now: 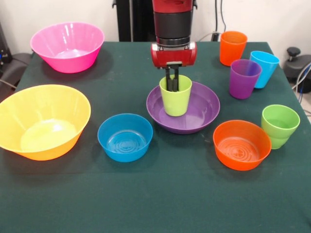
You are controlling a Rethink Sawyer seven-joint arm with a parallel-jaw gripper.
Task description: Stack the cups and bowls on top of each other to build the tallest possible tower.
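Note:
The lime-yellow cup (176, 99) stands upright in the wide purple bowl (204, 109) at the table's middle. My gripper (172, 86) comes down at a slight tilt from above and reaches into the cup's mouth, left of its centre. The small blue bowl (125, 137) sits on the table to the left of the purple bowl, apart from it. The small orange bowl (241, 144) sits to the right front. The orange cup (233, 47), purple cup (244, 78), light blue cup (265, 68) and green cup (280, 125) stand upright along the right side.
The big pink bowl (67, 46) sits at the far left corner. The big yellow-orange bowl (41, 121) sits at the left edge. The table (160, 199) is covered in dark green cloth. The robot's pedestal stands behind the far edge.

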